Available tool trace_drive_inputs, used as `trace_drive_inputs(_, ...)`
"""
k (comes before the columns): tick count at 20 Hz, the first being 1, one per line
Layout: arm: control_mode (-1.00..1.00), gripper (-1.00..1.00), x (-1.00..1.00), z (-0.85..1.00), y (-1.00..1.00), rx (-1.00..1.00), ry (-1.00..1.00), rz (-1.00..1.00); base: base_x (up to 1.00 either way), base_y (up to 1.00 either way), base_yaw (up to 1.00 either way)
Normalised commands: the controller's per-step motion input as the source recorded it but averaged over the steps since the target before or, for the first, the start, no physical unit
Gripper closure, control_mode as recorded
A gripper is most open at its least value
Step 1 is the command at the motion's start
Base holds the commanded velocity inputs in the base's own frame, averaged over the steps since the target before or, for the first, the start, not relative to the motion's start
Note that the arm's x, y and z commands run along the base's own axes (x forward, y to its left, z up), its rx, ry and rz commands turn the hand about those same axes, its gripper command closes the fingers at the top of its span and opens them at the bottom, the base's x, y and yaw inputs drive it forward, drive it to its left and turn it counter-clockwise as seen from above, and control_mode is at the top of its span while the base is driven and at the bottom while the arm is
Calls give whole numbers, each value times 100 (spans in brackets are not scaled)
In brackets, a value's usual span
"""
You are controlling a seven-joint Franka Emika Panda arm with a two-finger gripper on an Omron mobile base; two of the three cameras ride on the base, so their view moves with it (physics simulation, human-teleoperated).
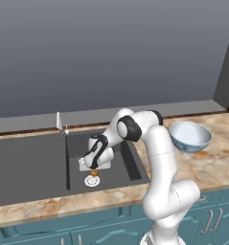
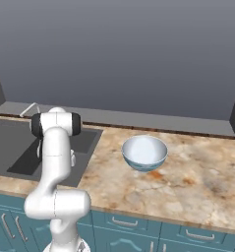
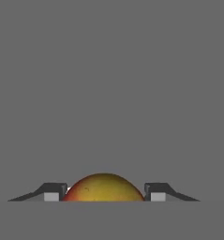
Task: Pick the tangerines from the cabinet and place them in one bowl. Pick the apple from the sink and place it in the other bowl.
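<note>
Low in the deep basin of the dark grey sink (image 1: 34,162), my gripper (image 1: 94,170) points down, just above the white drain (image 1: 92,181). In the hand view the yellow-red apple (image 3: 104,187) sits between the two dark fingertips (image 3: 55,193), which press on both its sides, so the gripper (image 3: 104,195) is shut on it. A sliver of the apple (image 1: 94,173) shows orange under the hand. The white and pale-blue bowl (image 1: 188,142) stands on the counter to the right of the sink. The tangerines, the cabinet and the red bowl are out of view.
A small silver tap (image 1: 60,123) rises behind the sink. The marbled counter (image 2: 197,182) runs to the right past the bowl (image 2: 144,156), with teal drawers (image 2: 124,226) below. A grey wall closes the back.
</note>
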Motion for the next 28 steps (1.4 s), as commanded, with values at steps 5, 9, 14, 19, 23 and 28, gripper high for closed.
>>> trace_drive_inputs(5,-100,100,-1,3,0,0,0,0,0,0,0)
trace_drive_inputs(9,-100,100,-17,51,-8,0,-11,0,0,0,0)
trace_drive_inputs(14,-100,100,-17,86,-24,0,-6,0,0,0,0)
trace_drive_inputs(19,-100,100,-5,94,-40,4,0,0,0,0,0)
trace_drive_inputs(23,-100,100,0,78,-31,2,0,0,0,0,0)
trace_drive_inputs(28,-100,100,0,63,-19,0,0,0,0,0,0)
